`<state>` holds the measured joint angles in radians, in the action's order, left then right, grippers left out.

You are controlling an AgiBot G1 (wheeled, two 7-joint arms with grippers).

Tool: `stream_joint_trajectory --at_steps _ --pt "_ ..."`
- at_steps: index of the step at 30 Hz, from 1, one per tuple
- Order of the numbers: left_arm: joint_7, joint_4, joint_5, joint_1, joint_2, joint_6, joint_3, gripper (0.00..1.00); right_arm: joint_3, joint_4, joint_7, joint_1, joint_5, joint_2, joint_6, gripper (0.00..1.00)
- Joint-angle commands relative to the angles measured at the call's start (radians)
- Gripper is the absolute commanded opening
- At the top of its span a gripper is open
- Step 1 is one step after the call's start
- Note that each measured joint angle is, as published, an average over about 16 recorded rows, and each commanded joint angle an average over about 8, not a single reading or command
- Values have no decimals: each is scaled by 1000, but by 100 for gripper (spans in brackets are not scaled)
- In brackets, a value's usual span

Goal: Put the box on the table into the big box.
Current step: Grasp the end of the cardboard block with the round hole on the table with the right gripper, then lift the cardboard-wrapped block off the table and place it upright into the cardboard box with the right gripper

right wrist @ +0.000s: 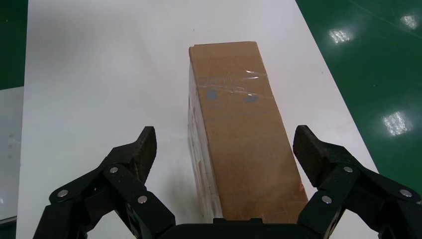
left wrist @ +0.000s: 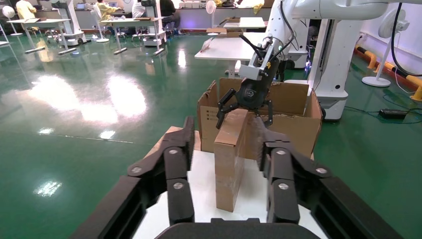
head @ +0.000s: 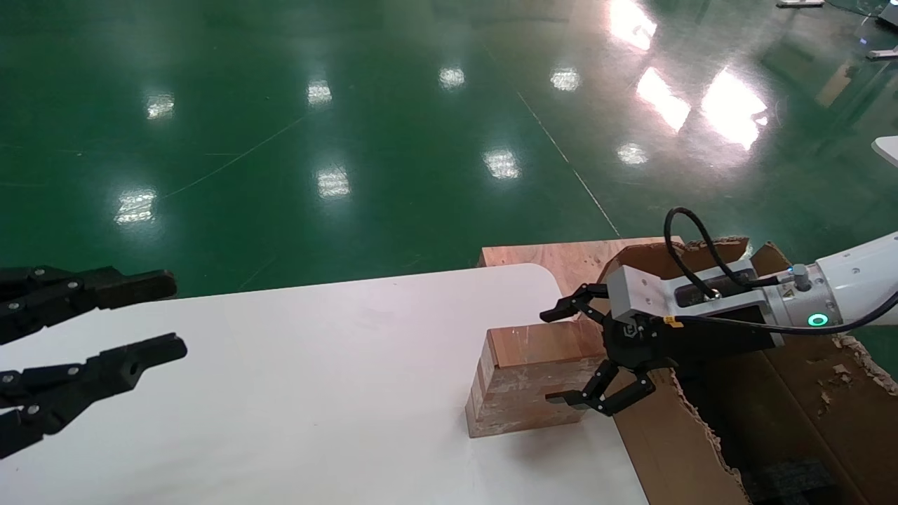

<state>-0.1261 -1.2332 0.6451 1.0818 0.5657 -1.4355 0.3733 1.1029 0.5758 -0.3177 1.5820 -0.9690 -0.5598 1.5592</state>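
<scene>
The small reddish-brown box (head: 533, 372) stands on its long edge on the white table (head: 316, 393), close to the table's right end. My right gripper (head: 554, 358) is open and straddles the box's right end, one finger on each side, with gaps showing in the right wrist view (right wrist: 225, 139) around the box (right wrist: 244, 139). The big box (head: 807, 421) with ragged top edges stands just right of the table, under my right arm. My left gripper (head: 172, 315) is open and empty over the table's left end.
A flat plywood board (head: 554, 256) lies behind the table's far right corner. Green floor surrounds the table. The left wrist view shows the big box (left wrist: 293, 119) beyond the small box (left wrist: 231, 159), and other tables and robot stands farther off.
</scene>
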Motion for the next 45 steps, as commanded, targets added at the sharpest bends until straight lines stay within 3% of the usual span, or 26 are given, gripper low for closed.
stream_joint_trajectory --at_steps 1,5,6,8,35,39,45 --pt "0 0 0 0 0 0 0 100 1 0 0 1 0 0 0 67" --pt "0 0 0 0 0 0 0 100 1 0 0 0 0 0 -1 17" --pt "0 0 0 0 0 0 0 100 0 0 0 0 0 0 -1 8" --pt "0 0 0 0 0 0 0 100 0 0 0 0 0 0 -1 0" --pt "0 0 0 0 0 0 0 100 -1 2 7 -2 2 1 -1 0" --pt "0 0 0 0 0 0 0 100 0 9 55 -6 29 8 10 0" --pt "0 0 0 0 0 0 0 100 9 72 203 -10 135 65 31 0"
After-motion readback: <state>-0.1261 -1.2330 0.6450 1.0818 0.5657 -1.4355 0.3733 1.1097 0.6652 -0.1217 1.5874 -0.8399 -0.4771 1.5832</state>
